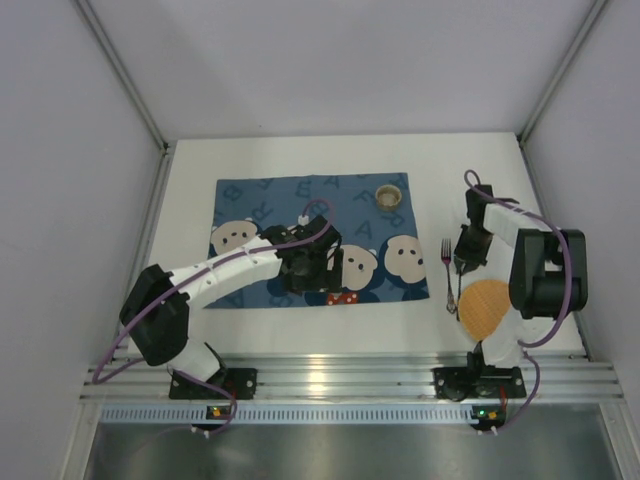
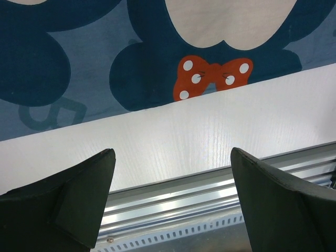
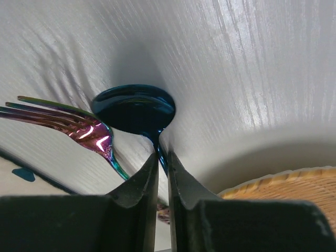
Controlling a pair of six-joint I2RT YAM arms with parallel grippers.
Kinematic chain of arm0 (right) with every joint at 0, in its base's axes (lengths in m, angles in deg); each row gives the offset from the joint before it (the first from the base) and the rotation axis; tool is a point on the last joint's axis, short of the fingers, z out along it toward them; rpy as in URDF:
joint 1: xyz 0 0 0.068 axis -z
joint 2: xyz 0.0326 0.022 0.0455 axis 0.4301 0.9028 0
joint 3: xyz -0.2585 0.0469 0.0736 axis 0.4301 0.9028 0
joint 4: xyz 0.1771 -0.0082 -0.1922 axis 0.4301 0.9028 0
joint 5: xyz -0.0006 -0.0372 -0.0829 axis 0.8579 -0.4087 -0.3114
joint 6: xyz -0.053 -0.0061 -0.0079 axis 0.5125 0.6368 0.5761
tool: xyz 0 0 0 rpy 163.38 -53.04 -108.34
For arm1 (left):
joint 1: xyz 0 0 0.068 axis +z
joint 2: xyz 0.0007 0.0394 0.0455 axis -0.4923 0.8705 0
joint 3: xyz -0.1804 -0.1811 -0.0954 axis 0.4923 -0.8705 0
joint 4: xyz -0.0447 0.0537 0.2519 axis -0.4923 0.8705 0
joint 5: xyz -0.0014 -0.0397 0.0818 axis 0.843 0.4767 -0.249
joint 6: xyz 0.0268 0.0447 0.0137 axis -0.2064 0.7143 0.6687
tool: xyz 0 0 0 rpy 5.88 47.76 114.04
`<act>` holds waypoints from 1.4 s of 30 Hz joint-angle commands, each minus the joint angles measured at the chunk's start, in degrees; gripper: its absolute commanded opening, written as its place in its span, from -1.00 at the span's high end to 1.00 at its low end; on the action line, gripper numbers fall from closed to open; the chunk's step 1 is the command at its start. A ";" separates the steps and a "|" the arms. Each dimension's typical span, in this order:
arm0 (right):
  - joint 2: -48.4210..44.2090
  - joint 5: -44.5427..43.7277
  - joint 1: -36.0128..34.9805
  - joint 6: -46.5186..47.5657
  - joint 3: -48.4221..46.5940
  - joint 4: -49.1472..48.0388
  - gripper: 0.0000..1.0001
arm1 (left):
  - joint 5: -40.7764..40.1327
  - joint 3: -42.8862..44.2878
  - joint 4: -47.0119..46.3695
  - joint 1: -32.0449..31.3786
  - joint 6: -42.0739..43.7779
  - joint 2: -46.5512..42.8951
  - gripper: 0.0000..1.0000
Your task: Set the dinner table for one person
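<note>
The white dinner table [image 1: 300,330] carries a blue cartoon-print placemat [image 1: 300,200]. My right gripper [image 3: 163,157] is shut on the thin handle of a dark blue spoon [image 3: 135,109], whose bowl sits low over the table right of the placemat. An iridescent fork [image 3: 79,126] lies just beside the spoon, and it also shows in the top view [image 1: 447,265]. My left gripper [image 2: 173,157] is open and empty, hovering over the placemat's near edge [image 2: 79,79] and the bare table [image 2: 210,136]. In the top view it [image 1: 335,270] is near the placemat's middle front.
A round woven mat [image 1: 485,308] lies at the near right, beside my right arm; its rim shows in the right wrist view [image 3: 283,184]. A small cup [image 1: 389,196] stands on the placemat's far right corner. The ribbed aluminium rail [image 2: 210,194] runs along the near edge.
</note>
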 commanded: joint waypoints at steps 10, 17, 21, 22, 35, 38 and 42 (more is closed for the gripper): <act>2.63 -6.68 -3.96 -0.44 -3.88 0.56 1.00 | -0.93 0.20 0.50 -0.31 -1.27 -2.03 -0.93; -2.64 -12.22 -6.33 0.08 -15.29 8.04 1.00 | -0.66 2.66 0.76 -0.31 0.30 -0.89 -0.93; -5.63 -13.89 -8.35 0.35 -20.49 11.56 1.00 | -0.49 5.39 1.12 -0.31 1.10 0.52 -0.93; -6.51 -14.59 -9.75 0.26 -21.63 13.04 1.00 | -0.49 6.52 1.20 -0.31 1.45 0.70 -0.93; 1.20 -2.30 -36.30 -6.68 -34.02 9.10 1.00 | -5.75 12.25 5.16 0.30 1.89 -2.10 -0.96; 7.62 -2.82 -38.32 -6.16 -37.28 9.10 1.00 | -7.69 11.19 6.04 0.56 0.75 -5.52 -0.97; 14.04 -3.44 -38.50 -5.98 -39.66 8.58 1.00 | -9.27 8.39 6.65 1.00 -1.18 -9.84 -0.97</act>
